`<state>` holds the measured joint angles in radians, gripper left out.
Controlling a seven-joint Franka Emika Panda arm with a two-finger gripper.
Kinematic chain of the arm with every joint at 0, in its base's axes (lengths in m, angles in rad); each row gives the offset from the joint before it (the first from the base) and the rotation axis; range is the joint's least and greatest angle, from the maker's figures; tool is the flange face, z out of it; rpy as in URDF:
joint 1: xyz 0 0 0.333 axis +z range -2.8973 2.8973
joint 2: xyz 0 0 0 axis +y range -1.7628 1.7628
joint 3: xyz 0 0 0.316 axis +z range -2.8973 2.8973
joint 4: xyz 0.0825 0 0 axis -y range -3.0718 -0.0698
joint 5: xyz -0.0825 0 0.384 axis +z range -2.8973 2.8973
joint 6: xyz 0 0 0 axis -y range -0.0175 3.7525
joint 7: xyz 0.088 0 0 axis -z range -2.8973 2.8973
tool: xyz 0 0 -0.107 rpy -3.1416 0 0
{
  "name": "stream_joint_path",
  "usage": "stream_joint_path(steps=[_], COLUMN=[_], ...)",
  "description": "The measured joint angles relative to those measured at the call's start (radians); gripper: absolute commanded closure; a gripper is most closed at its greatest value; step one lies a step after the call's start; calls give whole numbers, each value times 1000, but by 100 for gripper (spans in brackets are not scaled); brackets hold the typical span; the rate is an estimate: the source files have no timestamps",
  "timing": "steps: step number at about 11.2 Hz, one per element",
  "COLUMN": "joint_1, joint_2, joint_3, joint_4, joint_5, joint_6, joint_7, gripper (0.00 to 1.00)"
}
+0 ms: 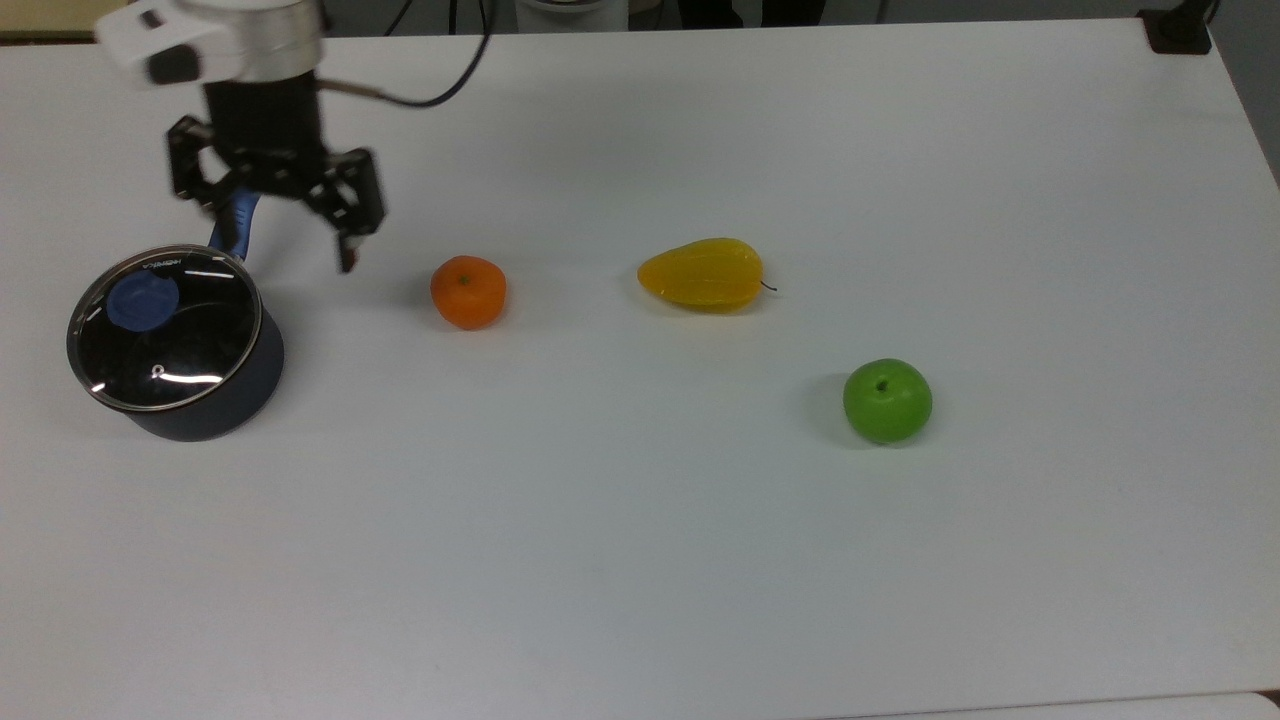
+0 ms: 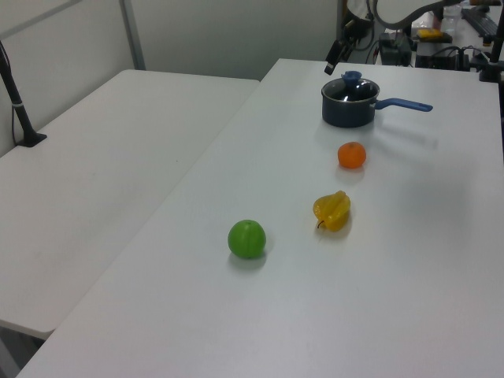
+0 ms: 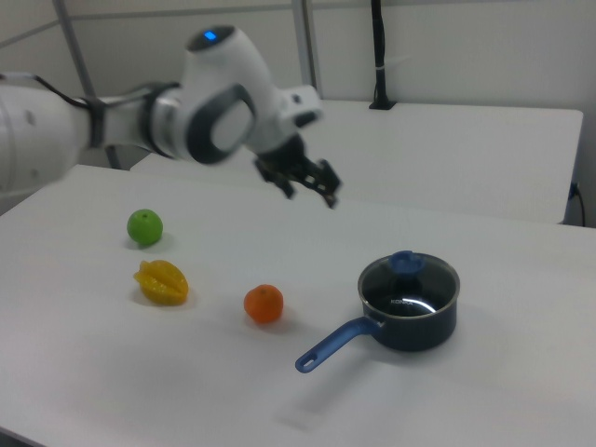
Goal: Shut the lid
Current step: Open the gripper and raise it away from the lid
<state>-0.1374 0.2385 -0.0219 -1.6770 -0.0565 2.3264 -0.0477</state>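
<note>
The clear glass lid point(image 1: 165, 335) with its blue knob point(image 1: 143, 297) lies flat on the dark blue pot point(image 1: 215, 405) at the top view's left; the lid point(image 3: 410, 287) also sits level on the pot point(image 3: 421, 331) in the right view. My gripper point(image 1: 285, 235) hangs open and empty in the air, to the right of the pot over its blue handle point(image 1: 238, 228), apart from the lid. In the right view the gripper point(image 3: 310, 196) floats well above the table, left of the pot. In the left view the gripper point(image 2: 340, 49) is above and behind the lid point(image 2: 351, 85).
An orange point(image 1: 468, 291), a yellow starfruit point(image 1: 702, 273) and a green apple point(image 1: 887, 400) lie spread across the white table point(image 1: 640, 560). The orange is to the right of the gripper in the top view. A second table point(image 2: 102, 157) stands alongside.
</note>
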Motion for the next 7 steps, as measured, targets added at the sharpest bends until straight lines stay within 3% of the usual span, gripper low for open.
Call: stream_joint_path(steps=[5, 7], joint_1=[213, 234], joint_2=[-195, -255], joint_3=[2, 1], joint_4=[3, 2], joint_5=[-11, -12], joint_6=[-456, -631], joint_7=[92, 115], gripper=[0, 0])
